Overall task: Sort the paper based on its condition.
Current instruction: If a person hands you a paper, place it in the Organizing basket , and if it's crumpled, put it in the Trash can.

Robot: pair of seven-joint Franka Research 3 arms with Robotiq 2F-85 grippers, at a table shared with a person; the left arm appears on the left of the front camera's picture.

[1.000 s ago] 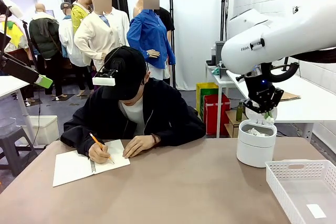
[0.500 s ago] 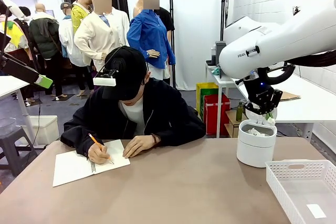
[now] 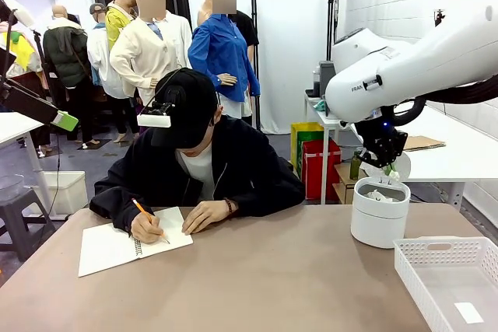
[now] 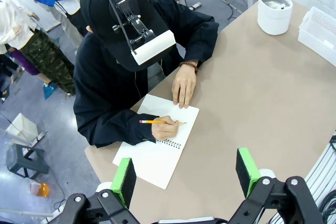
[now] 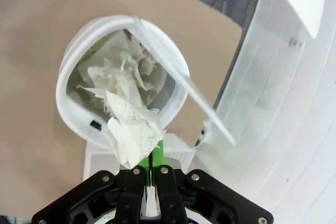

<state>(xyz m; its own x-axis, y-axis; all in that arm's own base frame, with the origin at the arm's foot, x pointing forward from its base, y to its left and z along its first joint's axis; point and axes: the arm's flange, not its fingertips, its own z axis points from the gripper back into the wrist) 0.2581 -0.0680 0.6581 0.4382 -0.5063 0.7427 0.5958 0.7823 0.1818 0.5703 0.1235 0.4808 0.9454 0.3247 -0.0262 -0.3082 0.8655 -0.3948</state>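
Right gripper: the black two-finger right gripper (image 5: 150,157) with green pads hangs directly above the round white plastic bin (image 3: 380,213) near the table's far right edge, its fingers pinched together on a crumpled white wad of paper (image 5: 134,132).
Paper: the lumpy wad sticks out beyond the fingertips, poised just over the bin's open mouth (image 5: 73,61); faint pencil marks show on its creased faces. In the front view it appears as a small pale lump (image 3: 391,171) below the gripper, right at the bin's rim.
Bin: more crumpled white paper scraps (image 5: 122,72) already lie inside; its lid (image 5: 173,85) stands open at the back of the rim.
Left gripper: the left gripper (image 4: 186,176) hovers high over the near side of the brown table (image 3: 272,277), its green-padded fingers (image 4: 124,180) spread wide apart with nothing between them.
Person: a person in a black cap and black jacket (image 3: 198,157) sits at the far side, bent over a white spiral-bound notebook (image 3: 128,242), writing with a yellow pencil (image 4: 160,122) in one hand (image 3: 145,227) while the other hand (image 3: 206,214) rests flat on the page's edge.
Basket: a white perforated plastic basket (image 3: 420,266) stands at the table's near right corner, just beside the bin, with a small flat white slip (image 3: 469,312) lying on its floor.
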